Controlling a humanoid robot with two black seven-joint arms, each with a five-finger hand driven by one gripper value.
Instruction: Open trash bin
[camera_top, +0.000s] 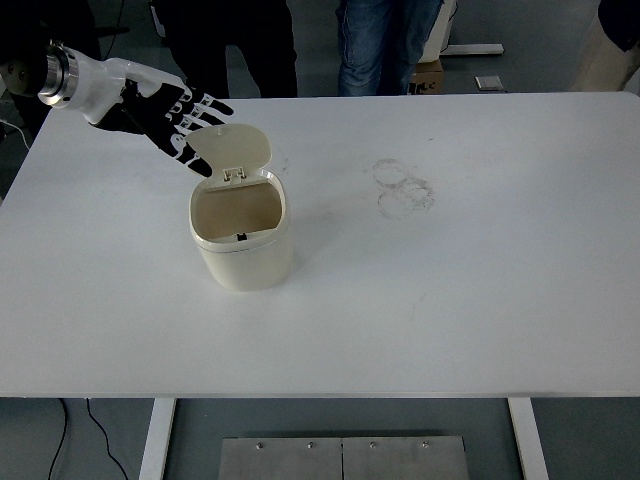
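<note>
A small cream trash bin (243, 250) stands on the white table (450, 290), left of the middle. Its lid (230, 151) is swung up and back on its hinge, and the empty brown inside (238, 211) shows. My left hand (180, 122), black with white bands, is lifted above and behind the bin at the upper left, fingers spread, close behind the raised lid and holding nothing. The right arm is out of view.
Faint ring marks (402, 187) stain the table right of the bin. People's legs (385, 45) stand behind the far edge. A small object (489, 83) lies on the floor beyond the table.
</note>
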